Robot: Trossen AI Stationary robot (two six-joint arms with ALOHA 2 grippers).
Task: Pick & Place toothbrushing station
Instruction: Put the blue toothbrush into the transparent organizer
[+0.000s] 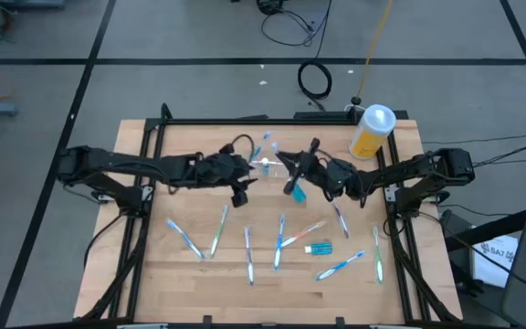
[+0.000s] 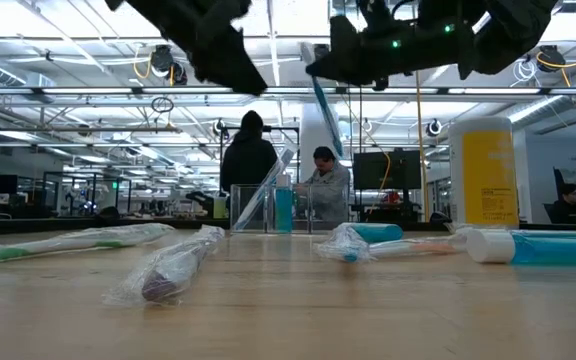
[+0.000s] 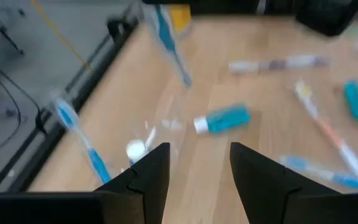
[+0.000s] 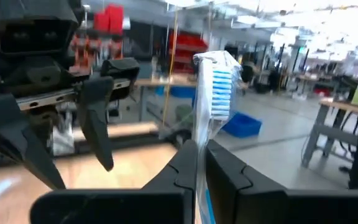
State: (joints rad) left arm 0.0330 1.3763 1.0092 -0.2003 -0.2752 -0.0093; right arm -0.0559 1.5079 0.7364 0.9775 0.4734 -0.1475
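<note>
A clear plastic cup [image 1: 265, 165] stands upright at the table's middle rear. In the low view the cup [image 2: 288, 207] holds a leaning toothbrush and a teal toothpaste tube. My right gripper [image 1: 292, 172] is shut on a blue wrapped toothbrush [image 2: 326, 110] just right of and above the cup. My left gripper [image 1: 241, 188] is open and empty just left of the cup; its fingers [image 3: 157, 171] show apart in the left wrist view. Several wrapped toothbrushes [image 1: 249, 251] and a teal tube [image 1: 320, 247] lie flat on the table nearer the front. My right gripper pinches the toothbrush's handle [image 4: 199, 163], in its clear wrapper, between its two fingers. The bristle head [image 4: 215, 81] sticks out past the fingertips. The toothbrush [image 2: 334, 130] is lifted clear and slants down below the gripper, above the cup.
A yellow bottle with a white cap [image 1: 371, 132] stands at the table's rear right. Black frame rails [image 1: 140, 201] run along the table's left and right sides. People [image 2: 248, 160] stand in the room behind the table.
</note>
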